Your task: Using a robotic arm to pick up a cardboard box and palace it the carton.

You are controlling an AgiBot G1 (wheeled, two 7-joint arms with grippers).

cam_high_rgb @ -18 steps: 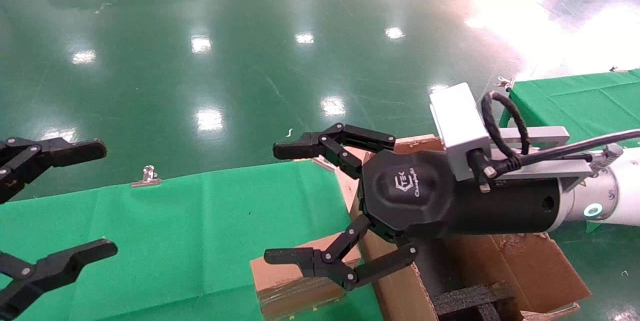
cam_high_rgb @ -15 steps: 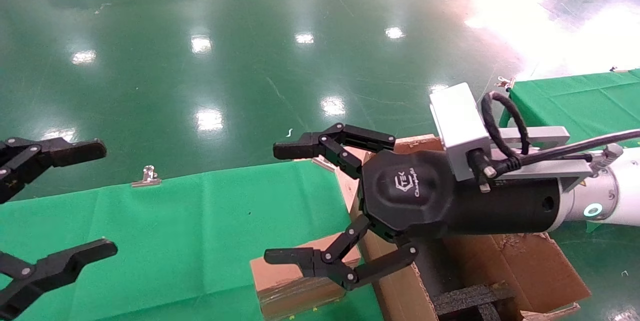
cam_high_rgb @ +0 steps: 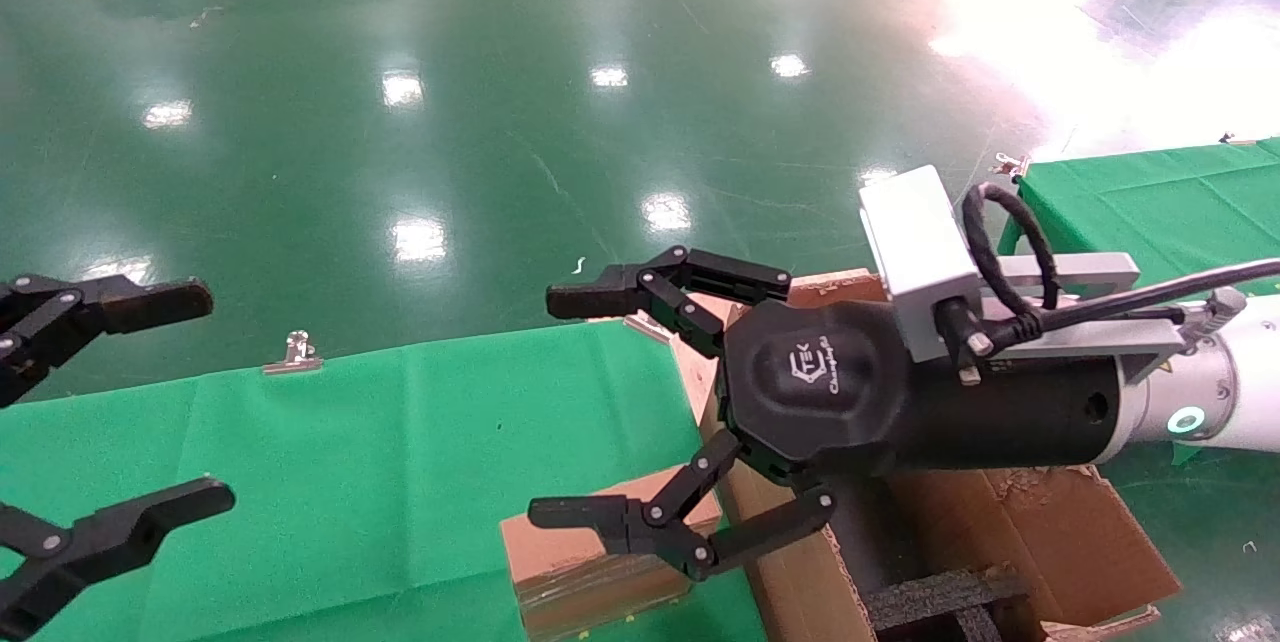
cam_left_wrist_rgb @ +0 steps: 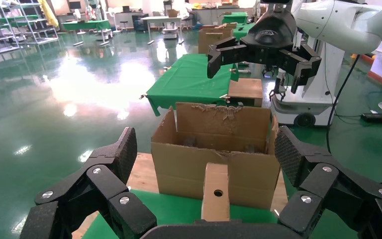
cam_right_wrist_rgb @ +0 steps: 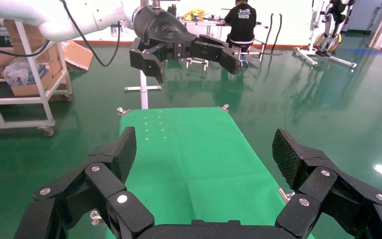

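The small taped cardboard box (cam_high_rgb: 585,562) lies on the green cloth at the table's near edge, beside the carton's left wall. The carton (cam_high_rgb: 1060,532) stands open at the right, with ragged flaps and black foam (cam_high_rgb: 930,604) inside; it also shows in the left wrist view (cam_left_wrist_rgb: 179,164). The robotic arm's right gripper (cam_high_rgb: 545,407) is open and empty, held above the box and the carton's left edge. My left gripper (cam_high_rgb: 210,399) hovers open and empty over the table's far left. In the right wrist view the box is out of sight.
Green cloth covers the table (cam_high_rgb: 400,442), clipped at its far edge (cam_high_rgb: 293,352). A second green table (cam_high_rgb: 1150,192) stands at the right. A narrow tan cardboard piece with a hole (cam_left_wrist_rgb: 215,191) stands before the carton. Another brown box (cam_left_wrist_rgb: 246,89) sits beyond it.
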